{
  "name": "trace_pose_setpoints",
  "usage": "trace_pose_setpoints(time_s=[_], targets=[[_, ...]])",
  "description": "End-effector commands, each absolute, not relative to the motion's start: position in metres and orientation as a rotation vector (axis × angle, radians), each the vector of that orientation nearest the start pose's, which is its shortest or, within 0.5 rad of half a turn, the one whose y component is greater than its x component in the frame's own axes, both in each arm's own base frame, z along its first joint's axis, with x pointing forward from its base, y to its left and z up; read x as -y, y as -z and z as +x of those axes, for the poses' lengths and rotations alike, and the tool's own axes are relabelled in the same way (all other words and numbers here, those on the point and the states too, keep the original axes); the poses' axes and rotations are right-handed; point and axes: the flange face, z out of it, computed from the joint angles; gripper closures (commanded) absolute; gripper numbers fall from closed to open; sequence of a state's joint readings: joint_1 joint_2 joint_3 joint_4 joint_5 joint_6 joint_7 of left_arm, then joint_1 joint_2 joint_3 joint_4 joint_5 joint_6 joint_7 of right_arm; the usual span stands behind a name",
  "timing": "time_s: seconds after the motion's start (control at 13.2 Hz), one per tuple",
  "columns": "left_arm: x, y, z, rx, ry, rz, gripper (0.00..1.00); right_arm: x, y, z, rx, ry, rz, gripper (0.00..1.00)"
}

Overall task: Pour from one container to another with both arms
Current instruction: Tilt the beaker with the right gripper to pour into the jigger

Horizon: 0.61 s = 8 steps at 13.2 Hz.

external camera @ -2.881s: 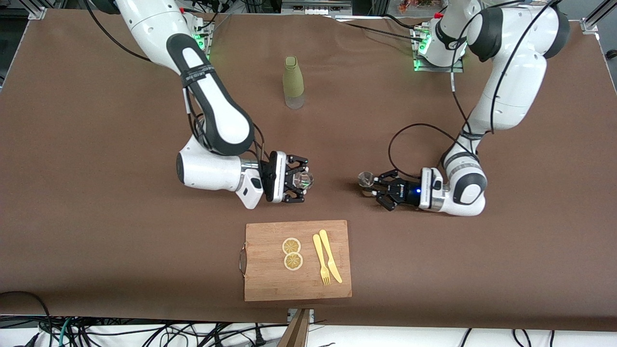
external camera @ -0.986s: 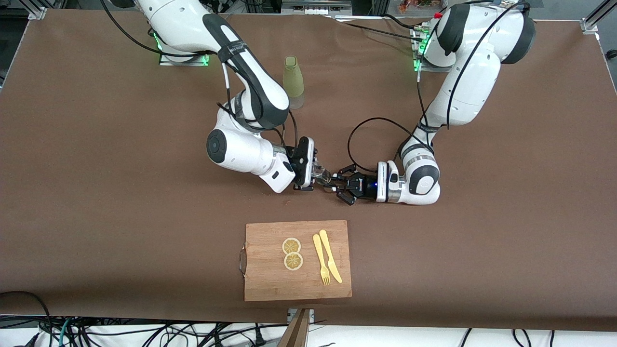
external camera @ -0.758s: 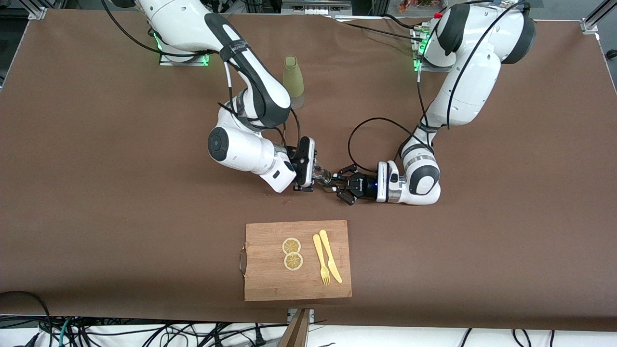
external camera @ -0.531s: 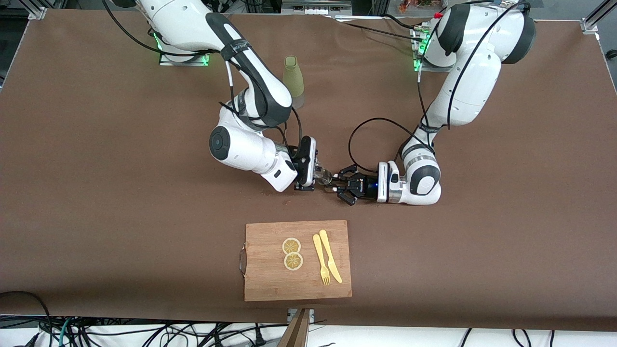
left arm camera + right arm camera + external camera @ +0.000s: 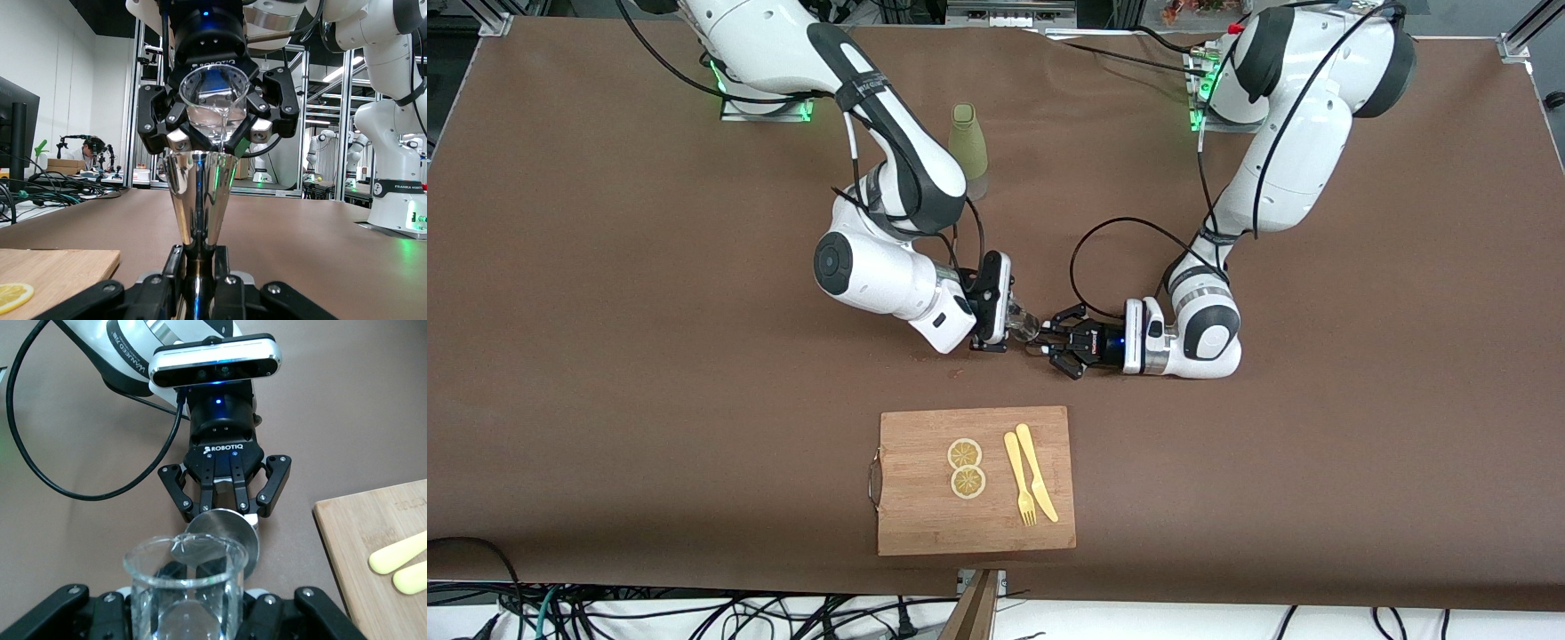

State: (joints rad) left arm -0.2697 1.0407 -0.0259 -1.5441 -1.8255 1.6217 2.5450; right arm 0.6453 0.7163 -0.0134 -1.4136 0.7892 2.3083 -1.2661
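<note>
Right, both arms are in over the brown table (image 5: 605, 356), and they meet just off the cutting board (image 5: 974, 524), past its edge on the robot bases' side. The right arm (image 5: 889, 169) reaches in from its base and the right gripper (image 5: 1005, 324) has its fingers clamped on a glass beaker (image 5: 183, 587), which is tipped forward with its lip down. Facing it, the left arm (image 5: 1280, 160) bends down low and the left gripper (image 5: 1049, 342) has its fingers closed tight around the stem of a metal cup (image 5: 200, 193), a shiny cone that stands upright with its mouth open to the top. The beaker's lip sits right above the cup's rim, close but with a sliver of a gap, and there it is: a thin thread of clear liquid (image 5: 220, 130) runs from the glass straight down into the cup. From the right wrist camera you look over the beaker's rim and down onto the cup. On the cutting board itself, two lemon slices (image 5: 966, 468) lie touching each other, and beside them, toward the left arm's end of the board, a yellow fork (image 5: 1018, 484) and a yellow knife (image 5: 1036, 471) lie side by side. Well apart from the board, farther from the front camera than both grippers, an olive-green bottle (image 5: 967, 147) stands upright, partly tucked in by the right arm's elbow.
</note>
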Motion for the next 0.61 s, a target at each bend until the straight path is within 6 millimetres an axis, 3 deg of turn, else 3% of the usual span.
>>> trace_pose_setpoints(time_s=[0.0,0.53], targets=[[0.283,-0.085,0.604,1.152,-1.202,1.116,1.00,-0.455,-0.308,0.593,1.649,0.477,-1.975,0.99],[0.283,-0.086,0.604,1.151,-1.202,1.114,1.00,-0.449,-0.322,0.597,1.465,0.523,-1.957,0.99]])
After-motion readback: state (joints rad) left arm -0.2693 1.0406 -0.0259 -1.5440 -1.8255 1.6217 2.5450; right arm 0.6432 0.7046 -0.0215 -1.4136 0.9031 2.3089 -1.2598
